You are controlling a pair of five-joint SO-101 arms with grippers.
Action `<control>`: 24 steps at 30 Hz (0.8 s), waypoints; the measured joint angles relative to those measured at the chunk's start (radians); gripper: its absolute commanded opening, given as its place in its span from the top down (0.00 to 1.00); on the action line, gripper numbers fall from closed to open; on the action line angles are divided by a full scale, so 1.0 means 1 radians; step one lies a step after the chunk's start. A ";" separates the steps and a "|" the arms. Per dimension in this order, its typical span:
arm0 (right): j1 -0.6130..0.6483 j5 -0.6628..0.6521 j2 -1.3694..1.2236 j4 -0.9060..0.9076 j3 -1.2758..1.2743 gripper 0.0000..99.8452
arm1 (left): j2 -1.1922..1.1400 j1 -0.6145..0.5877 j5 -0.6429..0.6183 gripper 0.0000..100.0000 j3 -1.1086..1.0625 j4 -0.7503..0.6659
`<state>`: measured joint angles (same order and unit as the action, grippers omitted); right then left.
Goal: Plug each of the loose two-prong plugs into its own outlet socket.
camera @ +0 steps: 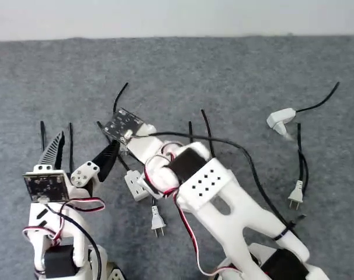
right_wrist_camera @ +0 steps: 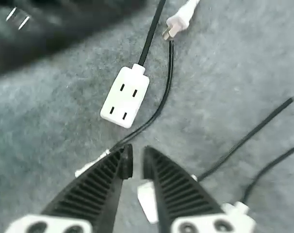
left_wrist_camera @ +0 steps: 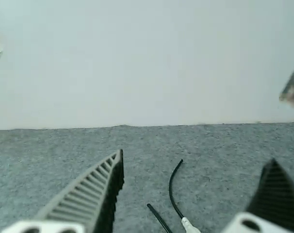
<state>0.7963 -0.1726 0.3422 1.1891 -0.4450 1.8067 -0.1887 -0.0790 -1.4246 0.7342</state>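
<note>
A white two-socket outlet block [right_wrist_camera: 125,97] lies on the grey carpet just ahead of my right gripper [right_wrist_camera: 135,158]. Its fingers stand almost together with a narrow gap and nothing visibly between the tips. A white plug [right_wrist_camera: 148,204] lies under them; whether it touches them I cannot tell. Seen from the high view, the outlet block [camera: 136,184] sits beside the right arm's wrist, with one loose plug [camera: 158,221] below it and another plug [camera: 295,195] at the right. My left gripper [camera: 88,140] is wide open at the left, holding nothing, and stands well above the carpet [left_wrist_camera: 196,158].
A white angled plug [camera: 280,118] on a black cord lies at the far right. Several thin black cords cross the carpet around the right arm [camera: 224,198]. Another white plug end [right_wrist_camera: 178,19] lies beyond the outlet block. A pale wall [camera: 177,17] borders the carpet at the back.
</note>
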 measured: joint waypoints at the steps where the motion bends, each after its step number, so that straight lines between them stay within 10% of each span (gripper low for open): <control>1: -0.002 0.026 0.000 -0.038 -0.034 0.86 | 0.000 -0.005 -0.005 0.59 0.000 0.000; 9: -0.012 0.379 0.000 -0.210 -0.175 0.86 | 0.000 -0.014 -0.006 0.59 -0.031 0.000; 24: 0.127 0.609 0.000 -0.189 -0.293 0.86 | 0.000 -0.014 -0.008 0.59 -0.091 -0.038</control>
<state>0.9237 0.4365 0.3422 1.0004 -0.7380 1.8067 -0.2025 -0.0867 -1.5152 0.6958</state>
